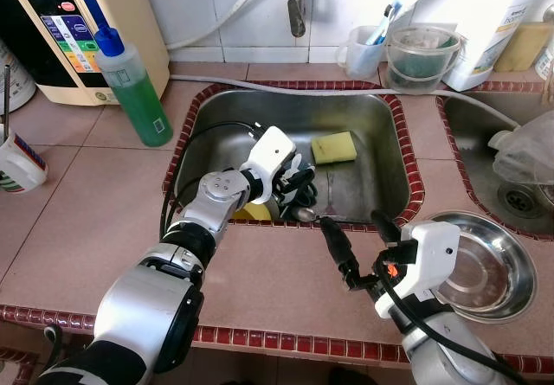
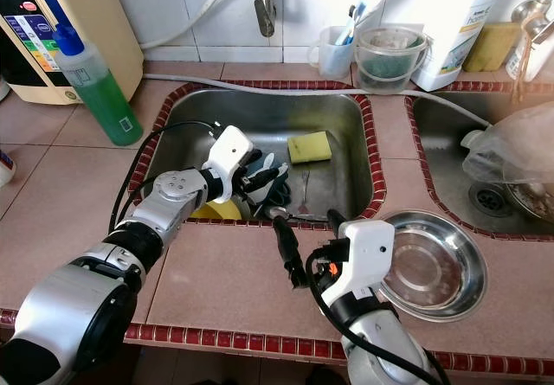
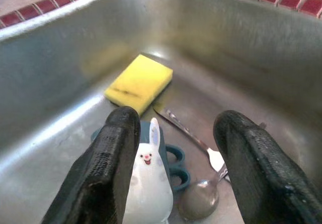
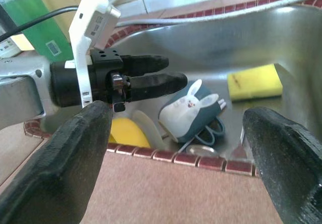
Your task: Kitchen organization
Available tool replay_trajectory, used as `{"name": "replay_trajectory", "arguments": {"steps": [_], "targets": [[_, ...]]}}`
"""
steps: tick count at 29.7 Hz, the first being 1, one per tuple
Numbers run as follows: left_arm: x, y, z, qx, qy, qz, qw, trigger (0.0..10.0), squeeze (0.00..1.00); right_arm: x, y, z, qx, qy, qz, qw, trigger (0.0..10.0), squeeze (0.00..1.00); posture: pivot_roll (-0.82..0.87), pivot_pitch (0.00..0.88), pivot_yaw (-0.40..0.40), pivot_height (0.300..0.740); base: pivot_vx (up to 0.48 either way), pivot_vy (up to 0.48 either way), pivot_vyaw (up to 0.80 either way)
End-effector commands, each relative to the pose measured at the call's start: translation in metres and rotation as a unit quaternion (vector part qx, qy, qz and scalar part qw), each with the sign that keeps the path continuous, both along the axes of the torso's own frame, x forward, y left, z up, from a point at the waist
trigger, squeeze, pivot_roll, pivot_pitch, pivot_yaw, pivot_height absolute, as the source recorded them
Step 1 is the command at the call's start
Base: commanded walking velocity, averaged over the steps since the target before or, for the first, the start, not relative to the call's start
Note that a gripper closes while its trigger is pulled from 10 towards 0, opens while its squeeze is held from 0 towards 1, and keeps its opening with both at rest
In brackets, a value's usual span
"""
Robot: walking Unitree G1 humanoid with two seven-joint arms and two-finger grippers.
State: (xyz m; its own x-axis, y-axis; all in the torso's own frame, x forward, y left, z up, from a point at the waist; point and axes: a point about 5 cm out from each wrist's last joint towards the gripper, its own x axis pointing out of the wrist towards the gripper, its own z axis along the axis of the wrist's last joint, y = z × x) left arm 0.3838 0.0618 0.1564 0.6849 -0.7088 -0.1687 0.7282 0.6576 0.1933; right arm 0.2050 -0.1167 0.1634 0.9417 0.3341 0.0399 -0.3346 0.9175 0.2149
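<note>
- The desk point(image 1: 104, 221) of pinkish tiles carries a steel sink point(image 1: 381, 156) with a red-tiled rim; we work inside that basin, near its front wall.
- Our left gripper point(image 3: 176, 148) reaches down into the sink with its jaws spread, hanging just above a white-and-teal rabbit-shaped holder point(image 3: 150, 181). One finger sits beside the rabbit's ears, the other over the cutlery.
- Our right gripper point(image 1: 363, 242) hovers over the desk at the sink's front rim, jaws spread wide and holding nothing, beside a steel bowl point(image 1: 485, 268).
- A yellow sponge point(image 1: 334, 147) lies flat further back in the basin, apart from the holder.
- A spoon point(image 3: 198, 199) and a fork point(image 3: 193, 138) lie on the sink floor just beside the holder.
- To do this well, we judge we should centre the left jaws around the rabbit's body, lower straight, and close without catching the spoon; the wet steel may let it slide.
</note>
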Motion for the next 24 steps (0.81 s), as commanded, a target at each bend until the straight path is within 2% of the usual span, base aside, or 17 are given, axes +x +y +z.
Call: {"name": "replay_trajectory", "arguments": {"steps": [1,3,6,7,9,15,16,24], "targets": [[0.000,0.005,0.002,-0.017,-0.002,0.001,1.000,10.0,1.00,0.007,-0.004,0.001,-0.010,-0.012,-0.018,1.000,10.0,0.00,-0.21,0.130,0.098,0.740,0.000,0.000,0.00],[-0.001,0.006,0.001,-0.024,-0.001,0.003,1.000,10.0,1.00,0.011,-0.006,0.002,-0.017,-0.020,-0.022,0.999,10.0,0.00,-0.21,0.128,0.096,0.740,0.000,0.000,0.00],[-0.001,0.009,0.002,-0.043,-0.008,0.013,0.999,10.0,1.00,0.027,-0.008,0.008,-0.021,-0.043,-0.037,0.998,10.0,0.00,-0.19,0.111,0.084,0.740,0.000,0.000,0.00],[-0.001,0.009,0.002,-0.043,-0.008,0.013,0.999,10.0,1.00,0.027,-0.008,0.008,-0.021,-0.043,-0.037,0.998,10.0,0.00,-0.19,0.111,0.084,0.740,0.000,0.000,0.00],[-0.002,0.014,0.009,-0.074,-0.022,0.025,0.997,10.0,1.00,0.041,-0.009,0.015,-0.032,-0.073,-0.045,0.996,10.0,0.00,-0.17,0.094,0.076,0.740,0.000,0.000,0.00],[-0.004,0.026,0.020,-0.114,-0.055,0.059,0.990,10.0,1.00,0.056,-0.012,0.019,-0.053,-0.104,-0.061,0.991,10.0,0.00,-0.15,0.072,0.061,0.740,0.000,0.000,0.00],[-0.007,0.031,0.025,-0.135,-0.068,0.078,0.985,10.0,0.03,0.064,-0.014,0.022,-0.053,-0.118,-0.075,0.989,10.0,0.00,-0.14,0.063,0.058,0.740,0.000,0.000,0.00],[-0.018,0.035,0.036,-0.185,-0.080,0.112,0.973,10.0,0.00,0.088,-0.018,0.032,-0.075,-0.157,-0.110,0.979,10.0,0.00,-0.14,0.037,0.040,0.740,0.000,0.000,0.00]]}}
